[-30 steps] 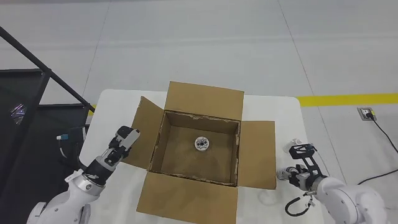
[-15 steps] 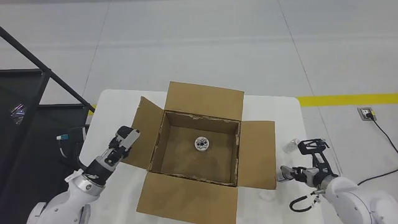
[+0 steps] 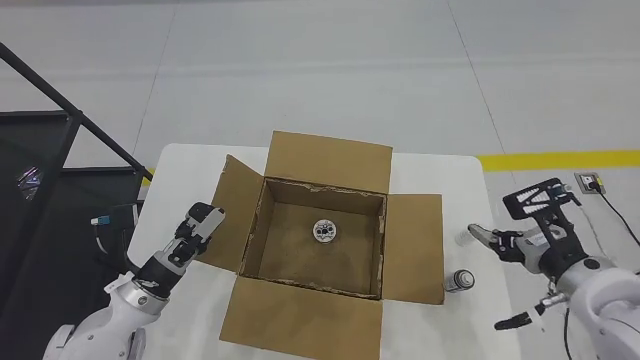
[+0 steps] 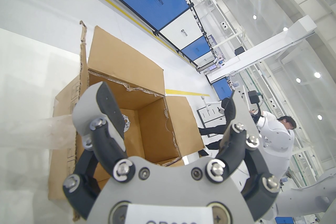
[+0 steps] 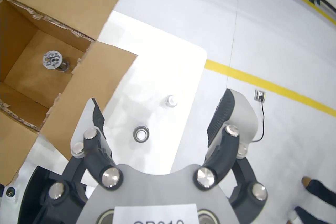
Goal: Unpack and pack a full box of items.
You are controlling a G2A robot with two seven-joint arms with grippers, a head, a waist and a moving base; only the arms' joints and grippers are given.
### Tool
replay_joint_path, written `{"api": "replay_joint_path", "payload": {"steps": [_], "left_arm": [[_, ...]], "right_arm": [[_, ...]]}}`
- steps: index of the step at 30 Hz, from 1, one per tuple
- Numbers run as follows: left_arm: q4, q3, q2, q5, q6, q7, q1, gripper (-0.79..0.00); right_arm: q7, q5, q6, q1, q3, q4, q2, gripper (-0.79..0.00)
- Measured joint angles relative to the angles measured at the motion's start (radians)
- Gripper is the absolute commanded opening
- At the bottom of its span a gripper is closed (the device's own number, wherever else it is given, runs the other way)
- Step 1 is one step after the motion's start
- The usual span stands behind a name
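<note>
We see left gripper (image 4: 166,99) and right gripper (image 5: 160,97) spread wide, empty. Right one hangs over the unpacked can (image 5: 141,133) and small bottle (image 5: 170,101), right of the cardboard box (image 3: 300,325). Inside, the last can (image 3: 325,228) stands mid-floor. We should descend vertically, clear the right-side flap (image 3: 415,245), pinch its body.

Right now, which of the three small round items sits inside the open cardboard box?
The white disc-topped spool, on the floor of the brown cardboard box. The grey-rimmed can and the small white bottle stand outside it on the white table.

overhead and wrists, all toward box (image 3: 330,160)
</note>
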Motion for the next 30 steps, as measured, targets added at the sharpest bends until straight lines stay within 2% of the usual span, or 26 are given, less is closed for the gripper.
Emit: {"api": "replay_joint_path", "payload": {"steps": [7,11,17,21,24,30], "left_arm": [[-0.024,-0.013,0.000,0.040,0.007,0.057,0.019,0.000],[-0.040,-0.063,0.000,0.033,0.012,0.097,0.040,0.000],[-0.040,-0.137,0.000,-0.006,0.007,0.138,0.084,0.000],[-0.033,-0.165,-0.001,-0.034,-0.010,0.148,0.116,0.000],[-0.033,-0.175,-0.002,-0.041,-0.020,0.148,0.130,0.000],[-0.039,-0.193,-0.003,-0.049,-0.030,0.155,0.153,0.000]], "right_arm": [[0.026,0.006,0.016,0.183,-0.283,0.008,-0.009,0.000],[0.062,0.008,0.002,0.317,-0.448,0.122,-0.022,0.000],[0.097,0.054,0.002,0.573,-0.730,0.402,-0.073,0.000],[0.075,0.087,0.043,0.709,-0.912,0.612,-0.127,0.000],[0.045,0.139,0.050,0.774,-1.019,0.772,-0.169,0.000],[-0.038,0.213,0.073,0.839,-1.161,1.057,-0.253,0.000]]}}
